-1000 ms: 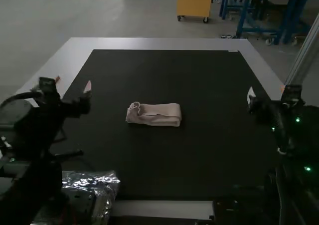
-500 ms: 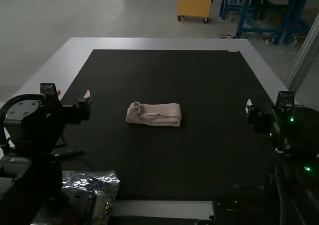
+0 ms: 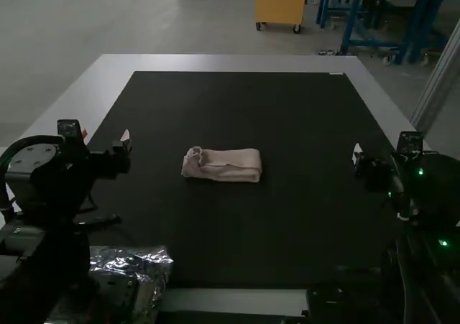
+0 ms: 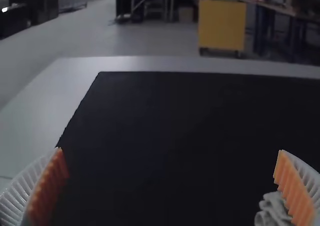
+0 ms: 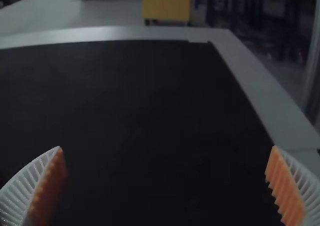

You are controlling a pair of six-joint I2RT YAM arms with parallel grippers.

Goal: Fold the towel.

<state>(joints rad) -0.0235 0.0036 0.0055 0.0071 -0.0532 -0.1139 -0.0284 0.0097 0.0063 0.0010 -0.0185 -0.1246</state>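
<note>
Since a second ago, the left gripper [image 4: 170, 152] and right gripper [image 5: 167, 148] have come down slightly, both spread and empty, while the towel [image 3: 224, 167] hasn't budged. If I went back to tidy its bunched end, I'd worry about a pad snagging a loose layer and unrolling the folded strip. It lies on the black mat [image 3: 237, 238] between both grippers, well apart from each.
</note>
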